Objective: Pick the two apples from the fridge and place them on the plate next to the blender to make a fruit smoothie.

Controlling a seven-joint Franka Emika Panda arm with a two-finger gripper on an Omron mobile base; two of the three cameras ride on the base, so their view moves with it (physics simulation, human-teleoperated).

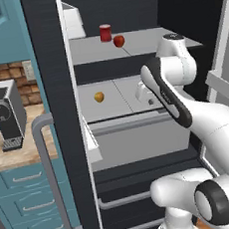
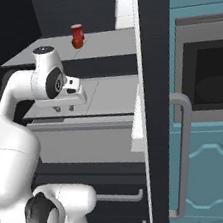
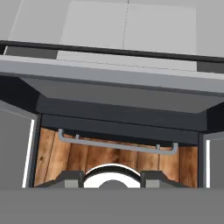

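Observation:
The fridge stands open. A red apple sits on its upper grey shelf, right beside a red can; the same red apple shows in front of the can in the right base view. The yellow-orange apple lies on the left part of the lower shelf. My gripper hangs in front of that shelf's right part, pointing down, well to the right of the yellow-orange apple. The gripper is open, with nothing between its fingertips. The plate and the blender are out of view.
The black fridge door with its long grey handle stands edge-on beside the arm. A coffee machine sits on the counter to the left. An oven is at right. Below the shelf are a drawer handle and wooden floor.

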